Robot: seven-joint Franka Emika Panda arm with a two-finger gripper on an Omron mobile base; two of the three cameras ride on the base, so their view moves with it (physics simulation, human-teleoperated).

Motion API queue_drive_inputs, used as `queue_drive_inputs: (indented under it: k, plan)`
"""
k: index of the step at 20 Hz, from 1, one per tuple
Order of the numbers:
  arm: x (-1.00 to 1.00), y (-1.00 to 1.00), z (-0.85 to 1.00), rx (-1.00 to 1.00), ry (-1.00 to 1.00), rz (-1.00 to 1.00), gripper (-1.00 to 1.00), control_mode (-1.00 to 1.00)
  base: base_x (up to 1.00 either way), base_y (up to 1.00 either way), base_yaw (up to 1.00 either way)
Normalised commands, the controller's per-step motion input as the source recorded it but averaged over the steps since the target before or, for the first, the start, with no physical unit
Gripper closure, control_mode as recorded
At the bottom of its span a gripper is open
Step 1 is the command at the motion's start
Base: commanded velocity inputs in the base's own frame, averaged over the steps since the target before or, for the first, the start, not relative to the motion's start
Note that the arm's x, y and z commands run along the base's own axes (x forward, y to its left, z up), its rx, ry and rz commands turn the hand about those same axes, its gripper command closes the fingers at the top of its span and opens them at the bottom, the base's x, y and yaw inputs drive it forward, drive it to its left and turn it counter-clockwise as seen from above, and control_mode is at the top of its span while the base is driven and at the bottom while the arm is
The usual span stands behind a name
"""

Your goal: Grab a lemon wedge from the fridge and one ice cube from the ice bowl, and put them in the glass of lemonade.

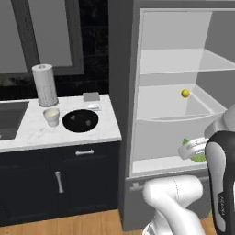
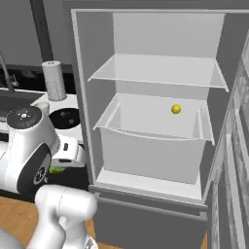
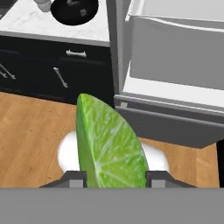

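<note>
The wedge (image 3: 111, 146) is gripped between the gripper's (image 3: 114, 178) fingertips at the frame's bottom, long axis upright. Beyond it, the fridge (image 3: 175, 94) is seen at right. The glass (image 1: 51, 116) is reckoned far off, upper left, beside the bowl (image 3: 73, 10).

fridge (image 1: 174, 69) stands open, shelves bare apart from yellow ball (image 1: 185, 93). On desk (image 1: 27, 131), perforated cylinder (image 1: 45, 85) stands just behind cup (image 1: 51, 116); ice bowl (image 1: 80, 120) open from above.
</note>
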Motion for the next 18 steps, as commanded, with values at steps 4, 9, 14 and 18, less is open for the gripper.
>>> queue_drive_inputs:
  k: [4, 9, 14, 18]
  plan:
    - [0.0, 0.0, 0.0, 0.0, 0.0, 0.0, 1.0, 1.0, 0.12, 1.0, -0.19]
    - [0.0, 0.0, 0.0, 0.0, 0.0, 0.0, 1.0, 1.0, 0.57, 0.98, -0.19]
    - [0.0, 0.0, 0.0, 0.0, 0.0, 0.0, 1.0, 1.0, 0.61, 0.96, -0.18]
    - [0.0, 0.0, 0.0, 0.0, 0.0, 0.0, 1.0, 1.0, 0.68, 0.56, -0.09]
